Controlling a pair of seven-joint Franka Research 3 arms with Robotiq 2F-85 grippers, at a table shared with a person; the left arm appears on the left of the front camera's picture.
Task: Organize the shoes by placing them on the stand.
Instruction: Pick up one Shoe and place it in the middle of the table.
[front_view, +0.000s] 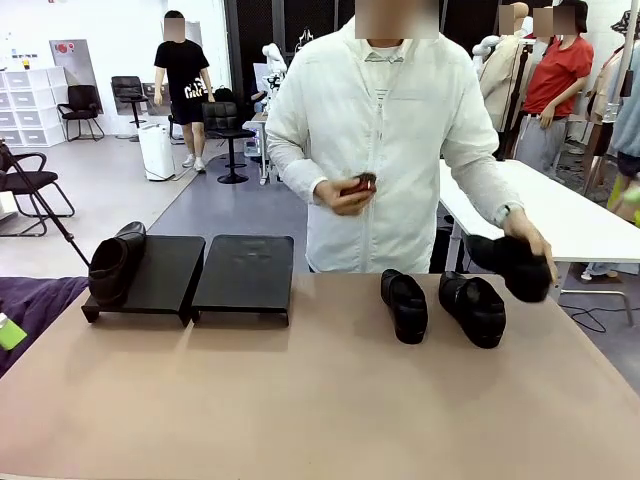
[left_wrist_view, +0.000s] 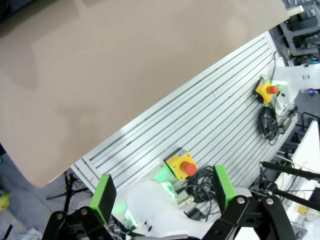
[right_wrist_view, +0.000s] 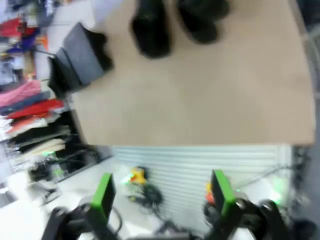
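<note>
The tan table (front_view: 320, 400) spans the front view, and the left wrist view adds its near edge above a slotted aluminium base (left_wrist_view: 220, 115). The right wrist view is blurred and looks across the tabletop from the robot's side.

The stand (front_view: 190, 275) sits at the table's far left as two black panels side by side, with their long sides running away from the robot. In the right wrist view the stand (right_wrist_view: 82, 62) is a dark shape at the upper left.

One shoe (front_view: 115, 262) lies along the left panel's outer edge, its long axis near-to-far and its heel toward the robot. Two more shoes (front_view: 404, 305) (front_view: 473, 308) lie side by side on the table at the right, well apart from the stand, with their heels toward the robot and angled slightly right. A fourth shoe (front_view: 515, 265) is lifted off the table's far right corner in a person's hand (front_view: 530, 240).

The left gripper (left_wrist_view: 163, 192) hangs over the base with its jaws spread and nothing between them. The right gripper (right_wrist_view: 162, 194) is likewise spread and empty. Two yellow boxes with red buttons (left_wrist_view: 181, 165) (left_wrist_view: 266, 90) sit on the base.
</note>
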